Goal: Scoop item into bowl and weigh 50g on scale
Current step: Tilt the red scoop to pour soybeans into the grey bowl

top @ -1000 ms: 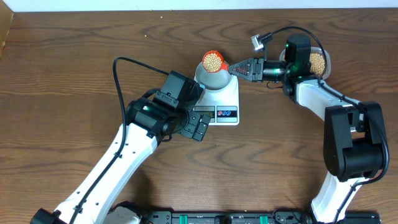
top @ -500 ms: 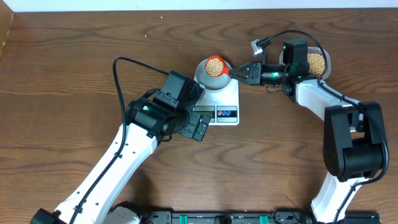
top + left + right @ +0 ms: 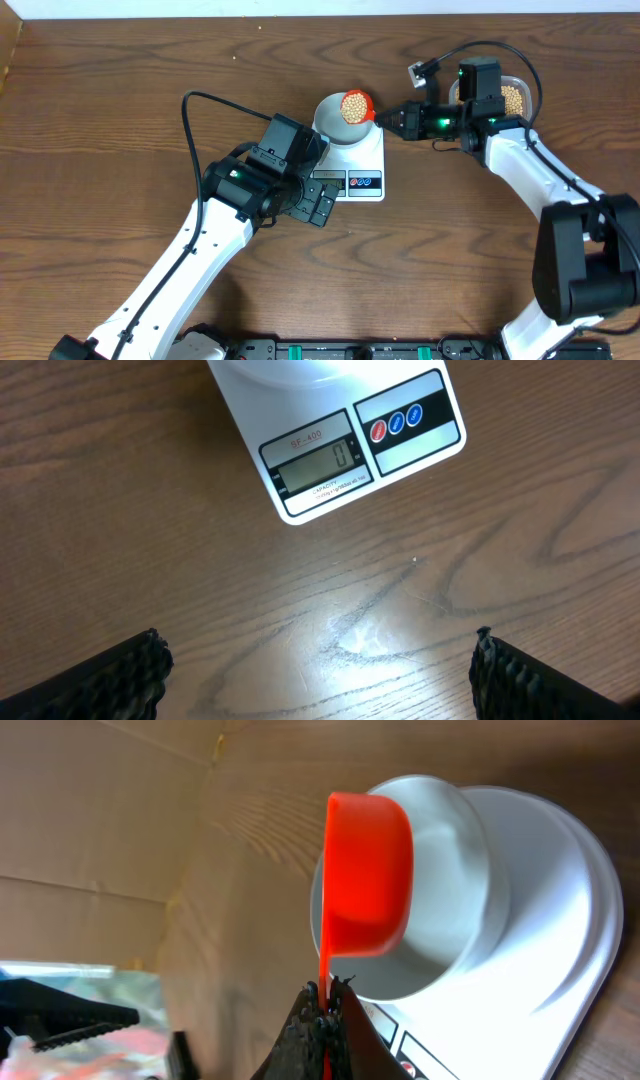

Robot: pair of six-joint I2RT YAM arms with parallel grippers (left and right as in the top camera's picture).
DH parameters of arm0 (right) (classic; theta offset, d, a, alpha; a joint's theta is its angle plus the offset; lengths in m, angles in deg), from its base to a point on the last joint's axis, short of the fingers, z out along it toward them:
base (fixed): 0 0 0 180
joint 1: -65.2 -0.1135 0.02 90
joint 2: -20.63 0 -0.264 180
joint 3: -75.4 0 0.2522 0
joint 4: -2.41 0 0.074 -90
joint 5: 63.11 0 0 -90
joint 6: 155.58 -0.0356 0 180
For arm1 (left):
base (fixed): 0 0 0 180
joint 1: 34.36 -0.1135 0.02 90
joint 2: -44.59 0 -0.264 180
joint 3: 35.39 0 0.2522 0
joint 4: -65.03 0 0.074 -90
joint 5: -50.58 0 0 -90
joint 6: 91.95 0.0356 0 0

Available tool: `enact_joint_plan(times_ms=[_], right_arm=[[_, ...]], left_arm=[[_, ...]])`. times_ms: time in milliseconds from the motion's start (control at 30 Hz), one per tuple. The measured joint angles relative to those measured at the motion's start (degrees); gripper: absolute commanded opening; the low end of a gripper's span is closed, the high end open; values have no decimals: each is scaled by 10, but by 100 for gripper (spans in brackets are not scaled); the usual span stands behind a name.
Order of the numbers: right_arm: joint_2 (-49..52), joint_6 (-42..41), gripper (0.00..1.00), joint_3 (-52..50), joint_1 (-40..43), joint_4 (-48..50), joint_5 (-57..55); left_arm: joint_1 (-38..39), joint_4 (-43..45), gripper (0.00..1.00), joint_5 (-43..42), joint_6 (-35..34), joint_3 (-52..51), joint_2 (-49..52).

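The white scale [image 3: 368,158] lies mid-table with the pale bowl [image 3: 331,121] standing on it. My right gripper [image 3: 386,115] is shut on the thin handle of a red-orange scoop [image 3: 356,105], which is heaped with tan beans [image 3: 354,104] and hangs over the bowl's right rim. From the right wrist, the scoop [image 3: 368,870] shows its underside above the bowl [image 3: 455,930], with the jaws pinched on the handle at my right gripper [image 3: 326,1005]. My left gripper [image 3: 320,680] is open and empty over bare wood, just in front of the scale [image 3: 420,455], whose display reads 0.
A clear plastic tub [image 3: 513,98] holding more beans stands at the back right, partly behind my right wrist. My left arm [image 3: 215,215] stretches from the front left toward the scale. A black cable loops over the table behind the left arm.
The scoop has shifted a little to the right and nearer, from the bowl's far rim to its right rim, and rolled slightly. The right wrist drew back to the right. The left arm stayed still.
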Motion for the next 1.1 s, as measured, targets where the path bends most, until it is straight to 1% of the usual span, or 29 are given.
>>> enact_joint_plan(times_ms=[167,433,733,1100], right_arm=[[-22,21,2,3,-16,-11,-37],[-22,34,2,4,-26,-17,-89],[-22,53,2,4,-56,-23,-141],[-22,66,1,4,-61,-23,-165]], left_arm=[[0,0,98,0,0,0,0],[0,0,98,0,0,0,0],[0,0,98,0,0,0,0],[0,0,98,0,0,0,0]])
